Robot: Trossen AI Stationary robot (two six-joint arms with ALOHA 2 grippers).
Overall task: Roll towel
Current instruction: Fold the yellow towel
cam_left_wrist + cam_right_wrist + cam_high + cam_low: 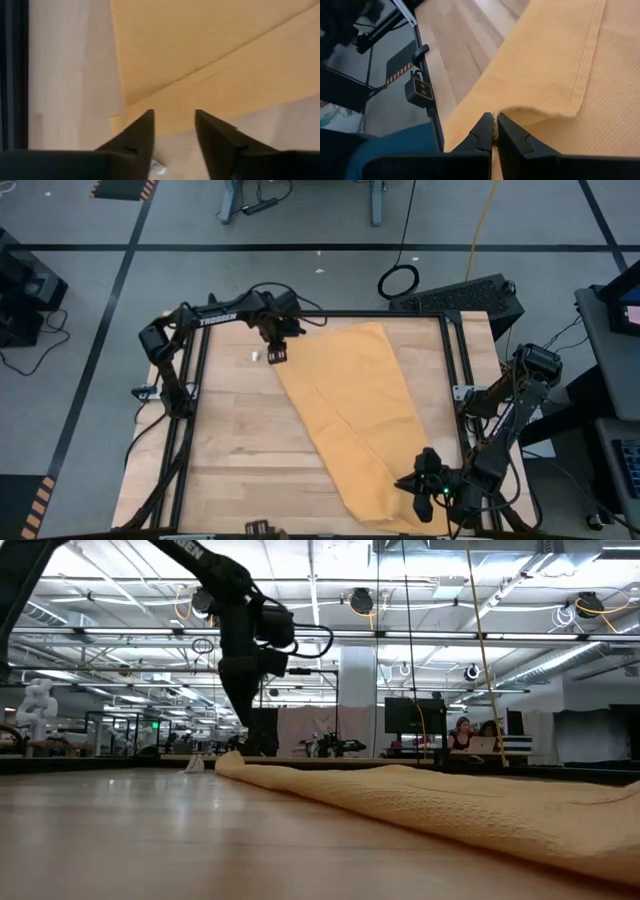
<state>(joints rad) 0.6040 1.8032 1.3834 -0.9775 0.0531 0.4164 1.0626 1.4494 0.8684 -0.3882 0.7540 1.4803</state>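
The mustard-yellow towel [360, 425] lies folded in a long diagonal strip across the wooden table [240, 455]. The right end effector [495, 131] pinches its near edge, fingers clamped on the cloth. The left end effector [173, 131] hovers, fingers parted and empty, at the towel's far corner.

The mustard-yellow soft cloth towel [355, 420] lies folded in a diagonal band across the pale wooden table [235, 450], from far middle to near right corner. Bare wood on the left offers open passage. The left gripper [275, 356] hangs over the towel's far corner; the right gripper [425, 485] occupies the near end.
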